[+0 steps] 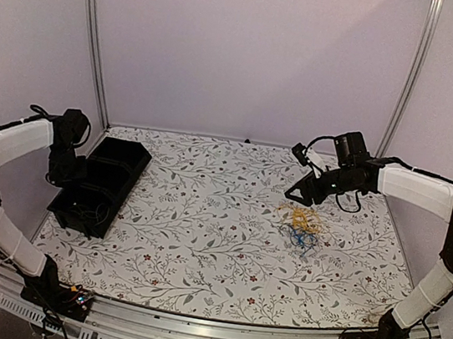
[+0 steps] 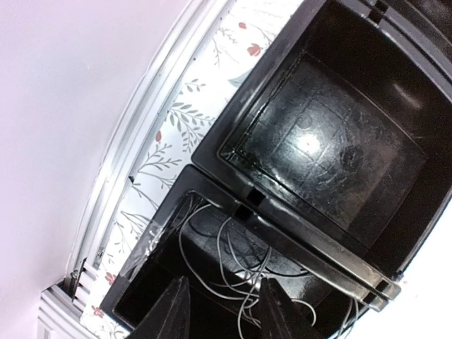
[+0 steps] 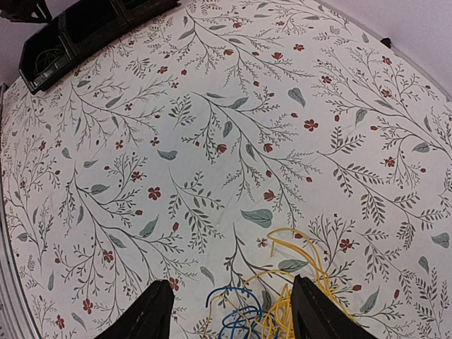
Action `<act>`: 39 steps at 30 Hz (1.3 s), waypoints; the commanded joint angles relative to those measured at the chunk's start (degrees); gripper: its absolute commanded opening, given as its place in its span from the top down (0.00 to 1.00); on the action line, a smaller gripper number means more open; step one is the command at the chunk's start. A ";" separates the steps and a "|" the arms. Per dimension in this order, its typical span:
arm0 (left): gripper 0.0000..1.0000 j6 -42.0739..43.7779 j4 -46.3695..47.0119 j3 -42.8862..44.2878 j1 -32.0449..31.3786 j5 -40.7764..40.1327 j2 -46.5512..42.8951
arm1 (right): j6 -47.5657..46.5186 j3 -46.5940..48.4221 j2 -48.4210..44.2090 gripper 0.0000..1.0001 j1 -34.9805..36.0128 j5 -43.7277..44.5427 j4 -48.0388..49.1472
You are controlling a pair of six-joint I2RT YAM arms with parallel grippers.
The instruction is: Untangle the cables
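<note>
A small tangle of thin yellow cables [image 1: 304,220] and blue cables [image 1: 302,238] lies on the floral table right of centre. In the right wrist view the yellow loops [image 3: 311,272] and blue loops [image 3: 244,318] lie between and just below my fingers. My right gripper [image 1: 301,193] is open and empty, hovering just behind the tangle. My left gripper [image 1: 70,171] is open and empty over a black three-compartment tray [image 1: 127,156]. Thin pale wires [image 2: 240,261] lie in the tray's near compartment, between my left fingers [image 2: 169,311].
The tray [image 2: 325,141] sits at the table's left edge; its far compartment holds nothing. A metal rail [image 2: 134,155] runs along the left side. Upright frame posts [image 1: 94,33] stand at the back corners. The floral tablecloth [image 1: 208,243] covers the table.
</note>
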 commanded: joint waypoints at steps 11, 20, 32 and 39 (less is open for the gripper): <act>0.61 6.90 9.07 13.39 -10.37 12.15 -1.92 | -4.69 0.91 -1.69 0.39 -0.49 4.80 -1.87; 0.63 16.84 26.04 20.67 -24.44 20.05 6.05 | -6.66 1.78 -3.47 0.47 -8.48 4.22 -7.24; 0.64 16.68 35.83 29.65 -40.66 33.38 25.07 | -23.62 -0.11 -6.06 0.63 -9.97 0.17 -17.08; 0.61 6.84 33.52 33.94 -45.26 38.95 34.73 | -27.50 1.90 -0.12 0.71 -7.79 -4.69 -16.60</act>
